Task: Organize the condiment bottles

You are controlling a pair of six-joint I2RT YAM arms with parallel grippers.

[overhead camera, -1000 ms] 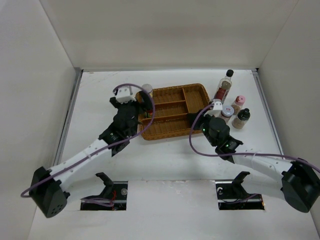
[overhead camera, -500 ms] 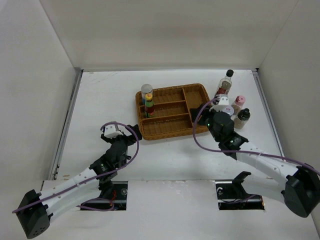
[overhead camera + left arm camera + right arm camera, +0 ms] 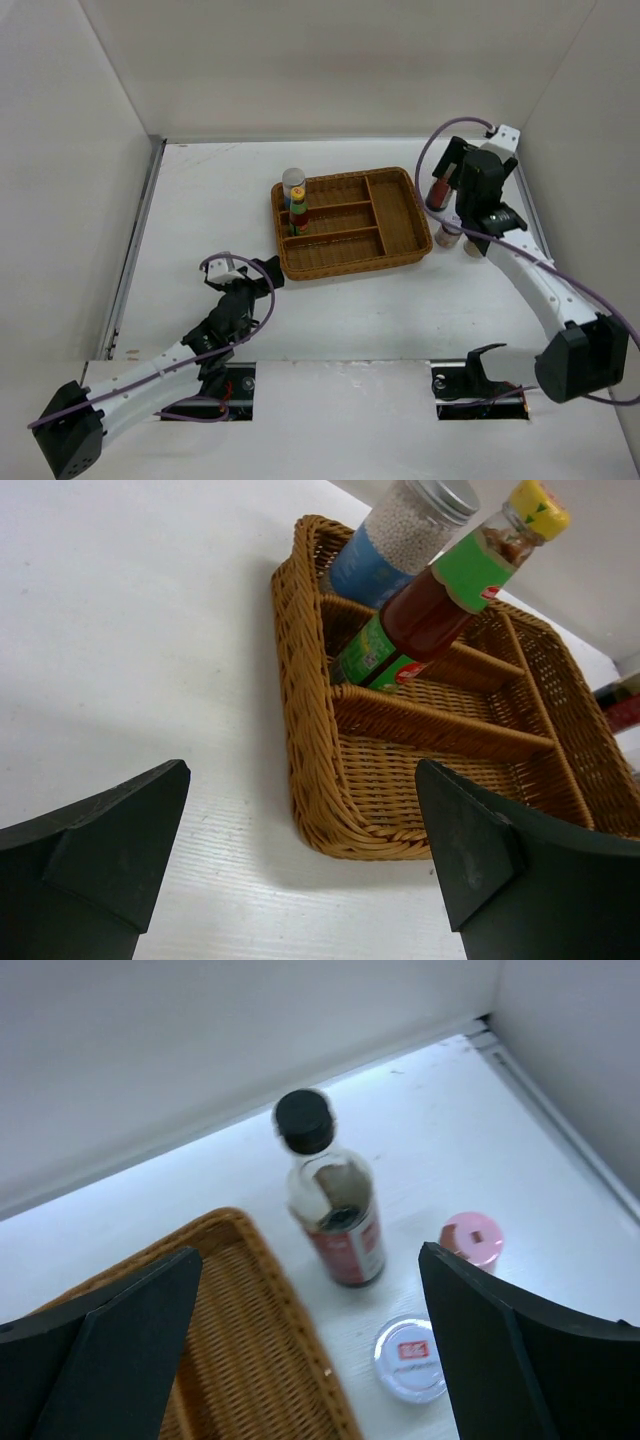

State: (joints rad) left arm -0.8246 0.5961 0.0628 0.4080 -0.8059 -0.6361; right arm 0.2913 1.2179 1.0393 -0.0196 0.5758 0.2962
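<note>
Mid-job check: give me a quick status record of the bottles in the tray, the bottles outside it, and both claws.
in tray: yellow-capped sauce bottle, upright, and grey-lidded jar, at the left end of the wicker tray
outside, right of tray: black-capped bottle, pink-capped bottle, white-lidded jar, all upright
left claw: open, empty, low, facing the tray
right claw: open, empty, raised over the black-capped bottle

The tray is rough woven wicker on a matt white table. The black-capped bottle looks clear and glossy, its cap matt; the pink-capped bottle has a smooth plastic lid.
</note>
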